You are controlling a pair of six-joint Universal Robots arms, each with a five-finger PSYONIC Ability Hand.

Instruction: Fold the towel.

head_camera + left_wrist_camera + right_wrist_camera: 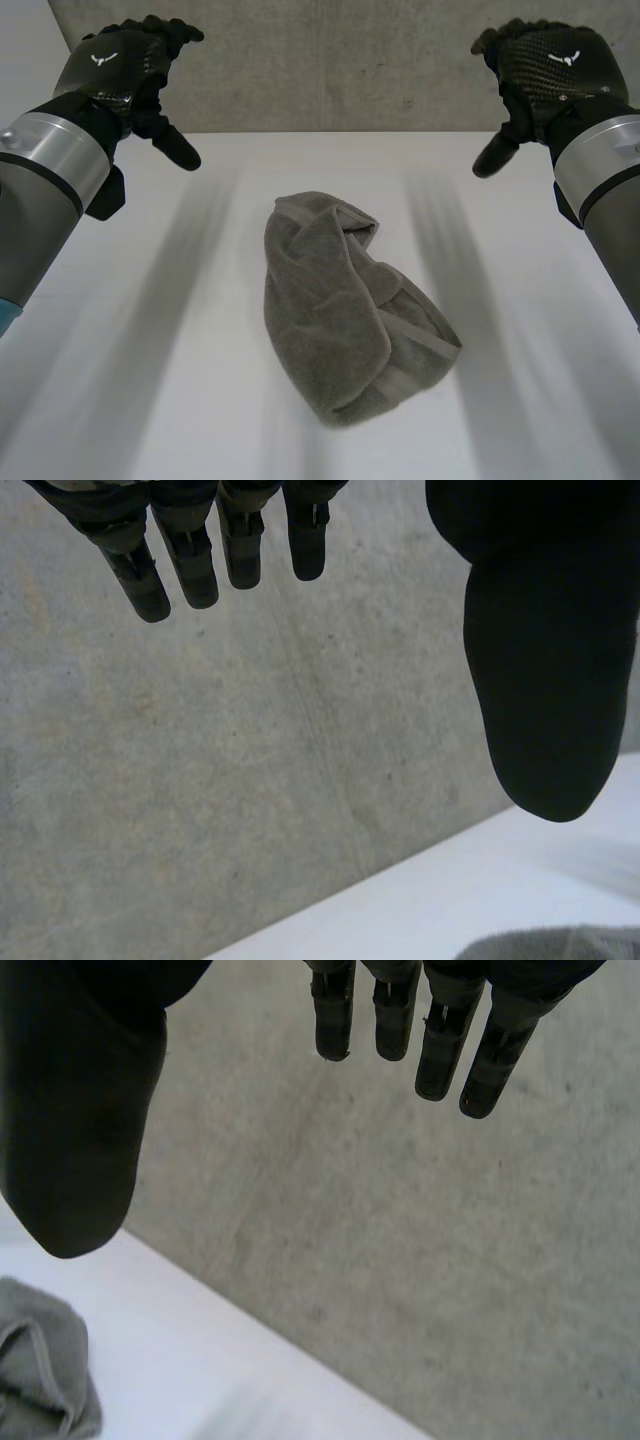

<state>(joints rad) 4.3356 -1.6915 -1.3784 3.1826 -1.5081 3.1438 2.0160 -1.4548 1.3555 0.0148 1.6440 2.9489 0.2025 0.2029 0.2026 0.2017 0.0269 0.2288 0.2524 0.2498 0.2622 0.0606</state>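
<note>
Currently the towel (345, 310) lies crumpled in a loose grey heap at the centre of the frame in the head view, on the white table (140, 400), its hemmed edges folded over one another. Both hands are well apart from it. The left hand (125, 70) hangs in the upper left corner, fingers relaxed and spread, thumb pointing down, grasping nothing. The right hand (545, 65) mirrors it in the upper right corner, likewise released and empty. In each wrist view a bit of the towel lies beyond the thumb's tip. Behind the table stands a grey wall (350, 60)
</note>
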